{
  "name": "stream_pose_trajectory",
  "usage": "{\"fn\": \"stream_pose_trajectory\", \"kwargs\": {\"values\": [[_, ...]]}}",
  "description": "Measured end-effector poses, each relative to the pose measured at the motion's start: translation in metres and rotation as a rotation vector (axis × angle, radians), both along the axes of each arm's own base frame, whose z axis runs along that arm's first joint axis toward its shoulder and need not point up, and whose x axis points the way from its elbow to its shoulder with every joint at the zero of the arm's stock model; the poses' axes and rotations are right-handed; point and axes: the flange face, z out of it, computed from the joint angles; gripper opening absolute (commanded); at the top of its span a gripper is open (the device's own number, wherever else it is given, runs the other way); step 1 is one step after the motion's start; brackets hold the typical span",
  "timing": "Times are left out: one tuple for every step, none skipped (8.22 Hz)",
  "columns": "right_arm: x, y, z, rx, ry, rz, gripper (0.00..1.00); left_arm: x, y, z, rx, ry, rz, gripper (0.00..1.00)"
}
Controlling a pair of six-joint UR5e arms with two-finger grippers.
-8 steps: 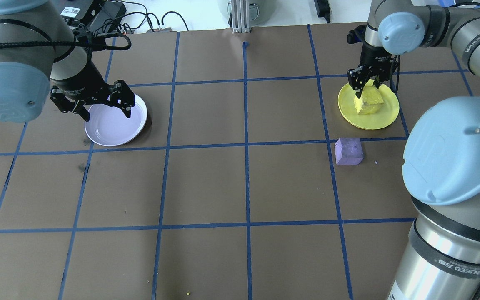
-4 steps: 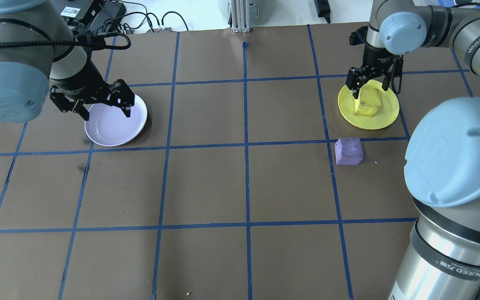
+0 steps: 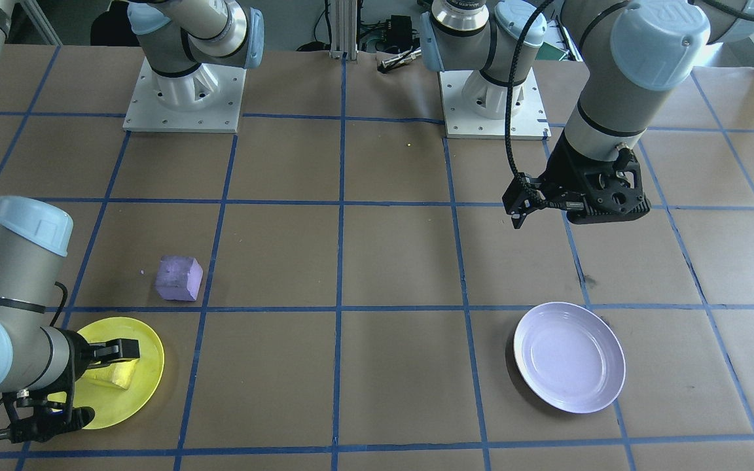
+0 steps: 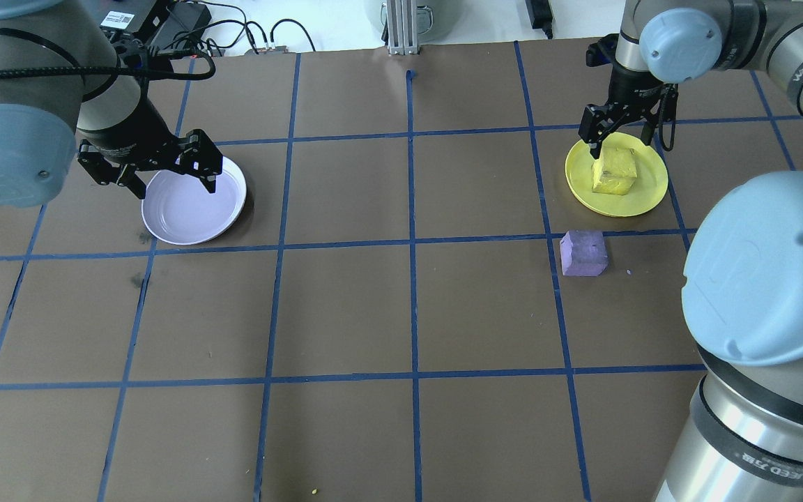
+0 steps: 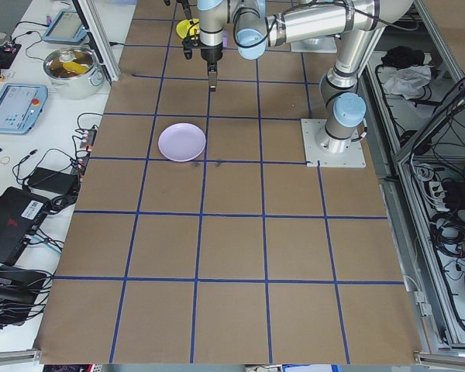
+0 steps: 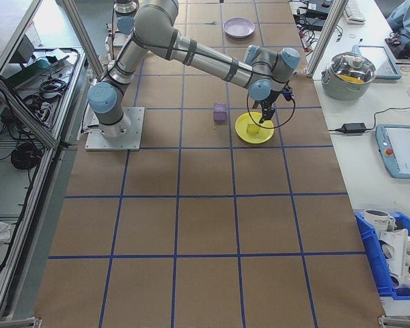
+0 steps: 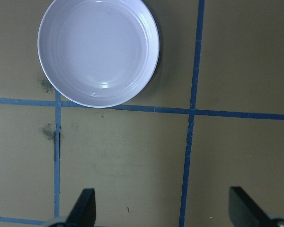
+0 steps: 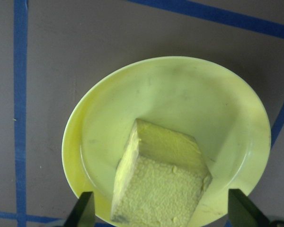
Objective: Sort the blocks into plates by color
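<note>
I'd call it halfway: lavender plate [image 4: 194, 199] on the far left is bare under my wide-open left gripper [image 4: 157, 164], while the yellow plate [image 4: 645, 192] far right holds the yellow block [image 4: 615, 170], lying flat, right gripper [image 4: 617, 132] spread above it. Purple block [image 4: 583, 253] sits flat on the table just nearer, no obvious long axis.

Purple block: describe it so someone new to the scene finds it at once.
On the brown table with blue tape grid, find the yellow plate beneath the right gripper. The purple block lies on bare table just beside that plate, toward the robot. It is the only block outside a plate; the yellow block sits in one.
</note>
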Motion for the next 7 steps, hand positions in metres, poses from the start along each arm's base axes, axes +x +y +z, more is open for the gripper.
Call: {"fn": "stream_pose_trajectory", "kwargs": {"values": [[0.005,0.011,0.024,0.006,0.005,-0.033,1.00,0.000,0.002,0.004,-0.007,-0.001,0.000,1.00],[0.013,0.027,0.046,0.013,-0.004,-0.076,1.00,-0.001,0.004,0.006,-0.012,0.000,0.000,1.00],[0.028,0.047,0.054,0.022,-0.025,-0.127,1.00,-0.002,0.004,0.006,-0.012,0.002,-0.004,1.00],[0.046,0.071,0.042,0.025,-0.030,-0.173,1.00,-0.004,0.001,0.002,-0.005,0.006,-0.007,1.00],[0.057,0.096,0.019,0.016,-0.030,-0.196,1.00,-0.005,-0.002,-0.005,0.006,0.010,-0.006,1.00],[0.063,0.120,-0.004,0.000,-0.031,-0.193,1.00,-0.005,-0.005,-0.010,0.017,0.011,-0.006,1.00],[0.064,0.137,-0.020,-0.005,-0.031,-0.159,1.00,-0.005,-0.007,-0.013,0.023,0.010,-0.007,1.00]]}}
